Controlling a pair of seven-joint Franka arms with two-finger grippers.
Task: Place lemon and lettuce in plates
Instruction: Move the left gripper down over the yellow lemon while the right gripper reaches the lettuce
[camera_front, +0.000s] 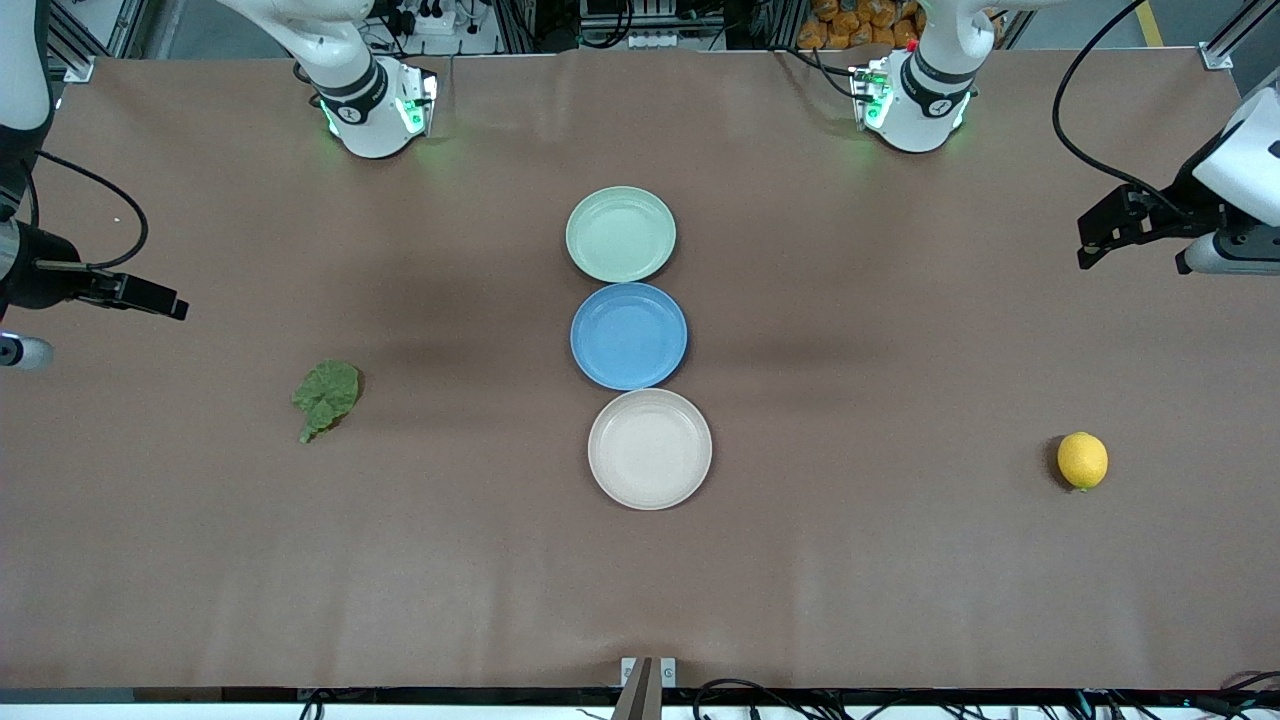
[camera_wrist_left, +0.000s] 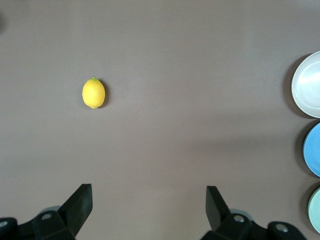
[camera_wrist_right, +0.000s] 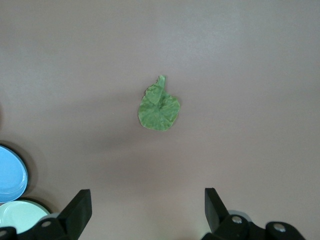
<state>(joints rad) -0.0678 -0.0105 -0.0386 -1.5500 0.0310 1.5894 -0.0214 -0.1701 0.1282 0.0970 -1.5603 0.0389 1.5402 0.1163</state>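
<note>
The lemon (camera_front: 1082, 460) lies on the brown table toward the left arm's end; it also shows in the left wrist view (camera_wrist_left: 93, 93). The lettuce (camera_front: 326, 396) lies toward the right arm's end and shows in the right wrist view (camera_wrist_right: 159, 110). The mint green plate (camera_front: 620, 233) and the beige-white plate (camera_front: 650, 448) sit mid-table, both empty. My left gripper (camera_front: 1097, 240) (camera_wrist_left: 149, 192) is open and empty, up in the air over the table's end, apart from the lemon. My right gripper (camera_front: 165, 300) (camera_wrist_right: 147, 196) is open and empty, over its end, apart from the lettuce.
A blue plate (camera_front: 628, 335) lies between the two task plates, touching both, so the three form a row from the robots' side toward the front camera. The arm bases (camera_front: 375, 100) stand at the table's robot edge.
</note>
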